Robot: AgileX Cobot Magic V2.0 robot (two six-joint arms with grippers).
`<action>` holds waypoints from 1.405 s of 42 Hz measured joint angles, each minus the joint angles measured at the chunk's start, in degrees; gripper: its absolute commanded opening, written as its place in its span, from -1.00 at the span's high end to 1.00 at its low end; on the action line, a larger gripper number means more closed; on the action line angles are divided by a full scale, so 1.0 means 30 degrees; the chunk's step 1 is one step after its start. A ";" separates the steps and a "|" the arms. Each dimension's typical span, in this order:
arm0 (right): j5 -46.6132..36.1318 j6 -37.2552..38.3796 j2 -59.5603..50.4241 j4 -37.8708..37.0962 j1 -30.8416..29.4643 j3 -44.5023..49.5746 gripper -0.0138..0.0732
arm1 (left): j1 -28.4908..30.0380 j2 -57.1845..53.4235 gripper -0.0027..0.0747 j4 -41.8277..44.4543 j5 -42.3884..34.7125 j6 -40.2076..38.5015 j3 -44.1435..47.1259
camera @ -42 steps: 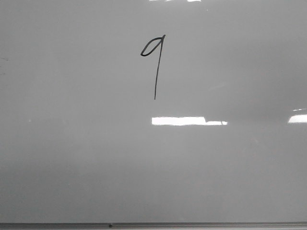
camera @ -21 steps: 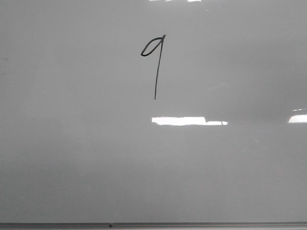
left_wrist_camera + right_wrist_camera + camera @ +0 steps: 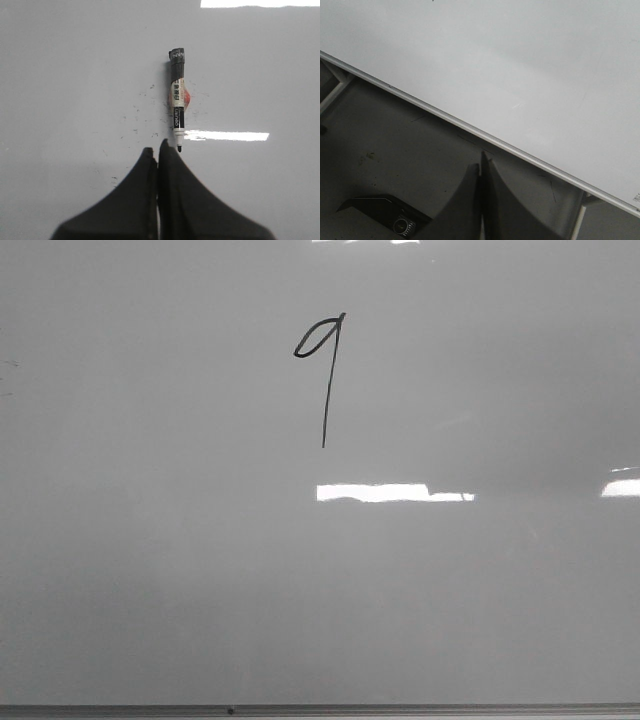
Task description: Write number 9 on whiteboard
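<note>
The whiteboard (image 3: 150,570) fills the front view, pale grey and glossy. A thin black number 9 (image 3: 325,390) is drawn on it, upper middle, with a small slanted loop and a long tail. No gripper shows in the front view. In the left wrist view my left gripper (image 3: 156,149) is shut and empty above the whiteboard (image 3: 65,75). A marker (image 3: 177,100) lies uncapped on the board just beyond the fingertips, its tip toward them. In the right wrist view my right gripper (image 3: 481,167) is shut and empty over a dark surface beside the whiteboard (image 3: 520,60).
The board's thin grey frame strip (image 3: 400,708) runs along the near edge and shows in the right wrist view (image 3: 445,116). Bright light reflections (image 3: 390,492) lie on the board. Small black specks (image 3: 135,120) dot the board near the marker. A dark device (image 3: 395,222) sits near the right gripper.
</note>
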 measured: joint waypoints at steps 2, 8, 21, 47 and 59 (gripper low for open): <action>0.0000 0.0000 0.0000 0.0000 0.0000 0.0000 0.84 | 0.0000 0.0000 0.98 0.0000 0.0000 0.0000 0.0000; 0.0000 0.0000 0.0000 0.0000 0.0000 0.0000 0.84 | 0.0000 0.0000 0.98 0.0000 0.0000 0.0000 0.0000; 0.0000 0.0000 -0.0311 -0.0112 -0.1213 0.0220 0.84 | 0.0000 0.0000 0.98 0.0000 -0.0037 0.0000 0.0000; -1.4111 -0.2946 -0.7703 0.1223 -0.9938 1.0973 0.84 | 0.0000 0.0000 0.98 0.0000 -0.0037 0.0000 0.0000; -2.0185 -0.2978 -0.8947 0.1963 -1.0941 1.5707 0.84 | 0.0000 0.0000 0.98 0.0000 -0.0037 0.0000 0.0000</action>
